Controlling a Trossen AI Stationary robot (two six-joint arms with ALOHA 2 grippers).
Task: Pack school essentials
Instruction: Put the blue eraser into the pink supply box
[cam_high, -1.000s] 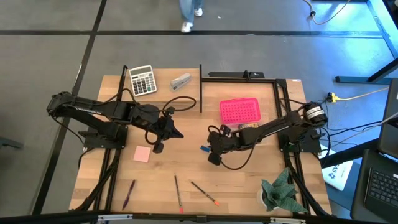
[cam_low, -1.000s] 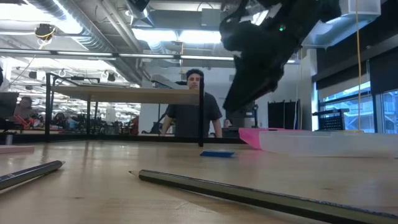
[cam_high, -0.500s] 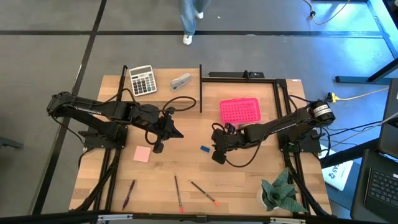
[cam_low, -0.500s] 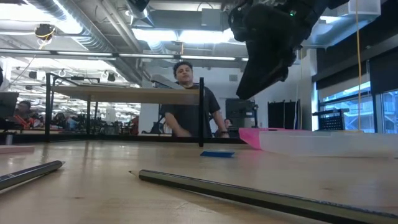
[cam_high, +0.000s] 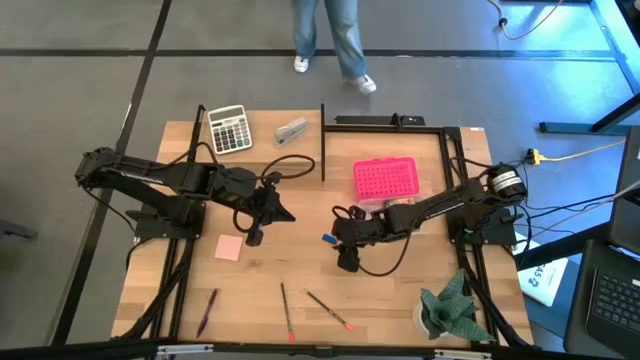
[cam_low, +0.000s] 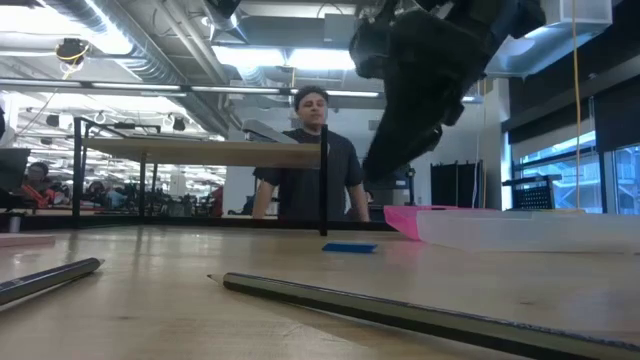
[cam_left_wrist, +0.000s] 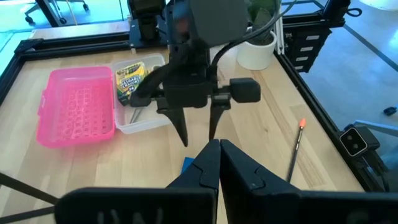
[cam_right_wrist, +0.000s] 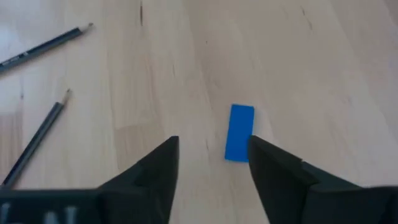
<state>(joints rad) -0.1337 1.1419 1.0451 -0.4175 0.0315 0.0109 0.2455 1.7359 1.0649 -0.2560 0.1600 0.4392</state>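
Note:
The tiny blue eraser lies flat on the table, also in the low view. My right gripper hovers open just above it, fingers pointing down, touching nothing. My left gripper is shut and waits to the eraser's left. The crayon box lies in a clear box. The pink note pad, two pencils and a purple pen lie near the table's near edge. I cannot make out the scissors.
A pink lid sits beside the clear box. A calculator and a grey stapler lie at the far edge, and a green plant stands at the near right corner. A person stands behind the table.
My right gripper rose and drew toward the table's right, then came back down and left over the eraser. The eraser has stayed where it was. The person behind the table has walked to the right.

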